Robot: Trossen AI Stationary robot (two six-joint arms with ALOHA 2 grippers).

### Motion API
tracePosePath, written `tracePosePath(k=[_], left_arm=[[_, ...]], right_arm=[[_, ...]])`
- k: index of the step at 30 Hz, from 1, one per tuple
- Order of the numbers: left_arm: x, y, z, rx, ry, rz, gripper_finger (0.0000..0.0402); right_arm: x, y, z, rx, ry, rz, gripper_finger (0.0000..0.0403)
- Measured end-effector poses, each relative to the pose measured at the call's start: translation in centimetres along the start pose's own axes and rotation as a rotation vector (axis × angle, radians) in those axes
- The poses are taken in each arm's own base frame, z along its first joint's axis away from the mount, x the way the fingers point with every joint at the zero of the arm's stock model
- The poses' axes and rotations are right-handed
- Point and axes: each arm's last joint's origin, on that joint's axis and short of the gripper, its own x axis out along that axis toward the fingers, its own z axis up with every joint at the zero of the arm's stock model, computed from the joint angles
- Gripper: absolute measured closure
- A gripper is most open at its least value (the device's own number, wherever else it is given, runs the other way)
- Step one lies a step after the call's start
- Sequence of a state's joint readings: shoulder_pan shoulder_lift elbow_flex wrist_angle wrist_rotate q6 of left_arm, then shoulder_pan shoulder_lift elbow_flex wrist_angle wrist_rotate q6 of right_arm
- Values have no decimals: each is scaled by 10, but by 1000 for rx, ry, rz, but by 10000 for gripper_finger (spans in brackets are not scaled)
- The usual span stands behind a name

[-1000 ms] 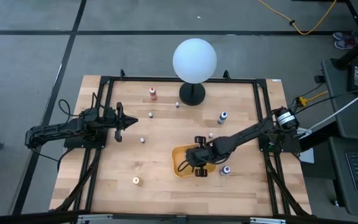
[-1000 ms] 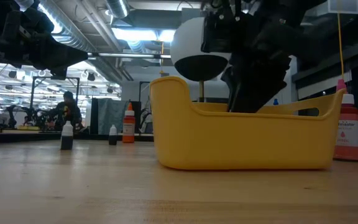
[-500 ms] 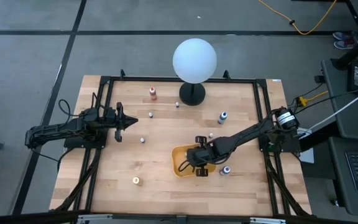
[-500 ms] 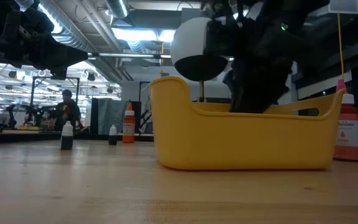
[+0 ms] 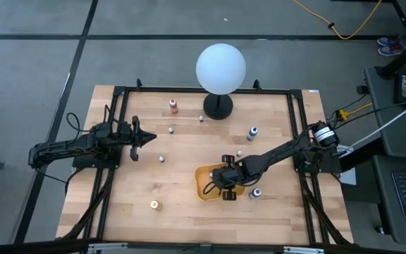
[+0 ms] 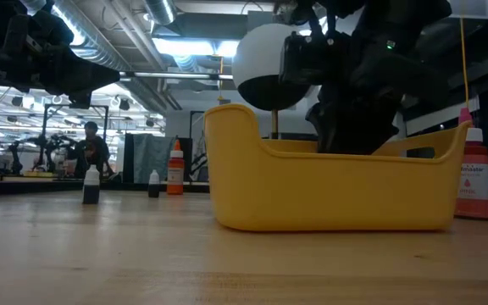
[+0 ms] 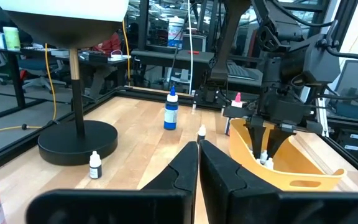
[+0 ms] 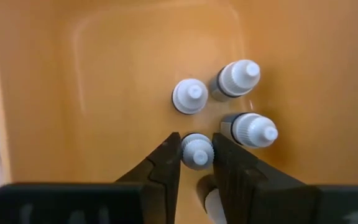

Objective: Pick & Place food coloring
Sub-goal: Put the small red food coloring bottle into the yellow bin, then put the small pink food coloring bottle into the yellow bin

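A yellow tray [image 5: 206,185] sits right of the table's middle with several white-capped food coloring bottles upright in it [image 8: 189,96] [image 8: 235,78] [image 8: 251,129]. My right gripper [image 8: 196,155] reaches down into the tray, shut on one more bottle's cap. Other food coloring bottles stand loose on the table: an orange one [image 5: 173,106], a blue one [image 5: 252,132] and a red one [image 6: 474,174] beside the tray. My left gripper [image 5: 146,135] waits shut and level above the table's left side, touching nothing. My right gripper has a bottle's white cap [image 8: 196,151] pinched between its two fingertips [image 8: 171,157]. The fingers come from above, slanting down into the tray. The bottle stands upright among the others. Its body and base are hidden under the cap.
A lamp with a white globe [image 5: 220,67] stands on a black base [image 5: 218,107] at the table's far middle. Small bottles [image 5: 161,159] [image 5: 171,130] [image 5: 256,192] are scattered over the wood, and a yellowish one [image 5: 154,205] stands near the front left. A black frame [image 5: 118,95] borders the table.
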State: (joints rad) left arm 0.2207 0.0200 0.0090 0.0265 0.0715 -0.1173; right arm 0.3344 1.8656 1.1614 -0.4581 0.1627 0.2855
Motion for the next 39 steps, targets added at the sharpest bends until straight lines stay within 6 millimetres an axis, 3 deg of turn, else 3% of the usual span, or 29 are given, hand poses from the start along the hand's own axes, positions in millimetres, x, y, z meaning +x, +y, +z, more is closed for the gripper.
tracePosePath(k=[12,26,35,39], left_arm=[[0,0,0,0,0,0,389],[0,0,0,0,0,0,390],[0,0,0,0,0,0,391],[0,0,0,0,0,-1,390]], right_arm=[[0,-1,0,3,0,-3,307],[-2,-2,2,-25,8,-6,247],[-32,0,29,-63,26,-41,246],[-56,0,43,-102,-36,-30,246]])
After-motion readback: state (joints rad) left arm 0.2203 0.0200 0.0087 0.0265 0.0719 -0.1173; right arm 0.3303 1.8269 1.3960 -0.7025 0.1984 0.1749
